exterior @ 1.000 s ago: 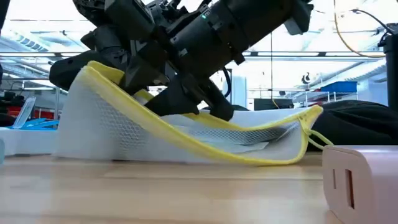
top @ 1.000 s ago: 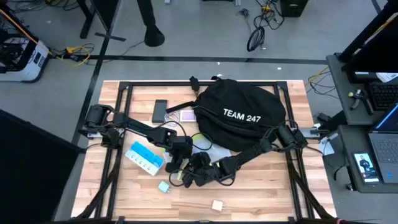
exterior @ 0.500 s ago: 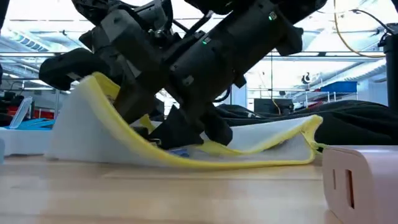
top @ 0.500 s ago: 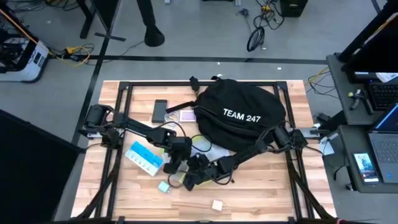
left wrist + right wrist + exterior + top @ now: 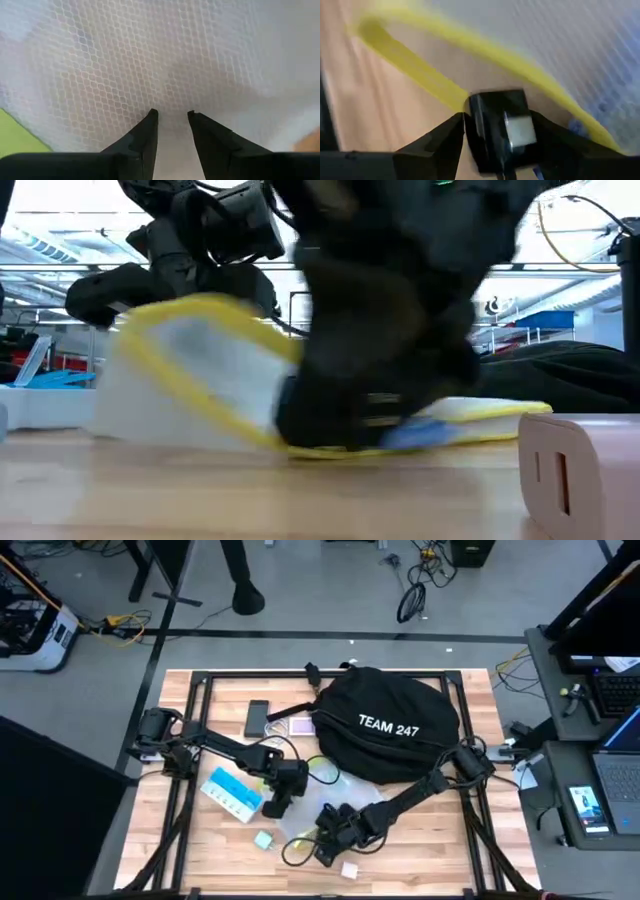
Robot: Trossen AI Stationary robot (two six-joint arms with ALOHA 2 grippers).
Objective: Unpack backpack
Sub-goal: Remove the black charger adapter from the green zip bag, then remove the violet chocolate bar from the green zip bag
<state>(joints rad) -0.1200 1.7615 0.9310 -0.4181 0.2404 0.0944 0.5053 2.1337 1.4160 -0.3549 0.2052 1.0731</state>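
High view, rounded black fabric backpack [image 5: 390, 725] at bench [image 5: 440, 860] rear, left gripper [image 5: 272, 802] pinched on white honeycomb mesh pouch [image 5: 160, 60], right gripper [image 5: 328, 850] clamped on small black block [image 5: 501, 127], now moved nearer front edge.

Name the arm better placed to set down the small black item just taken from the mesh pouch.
Right. The right gripper already holds the black item low over the table; the left gripper is pinching the mesh pouch.

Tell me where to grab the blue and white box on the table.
Probably from above, fingers across the narrow width at mid-length: the blue and white box lies flat, long and angled, with the left gripper just beside it.
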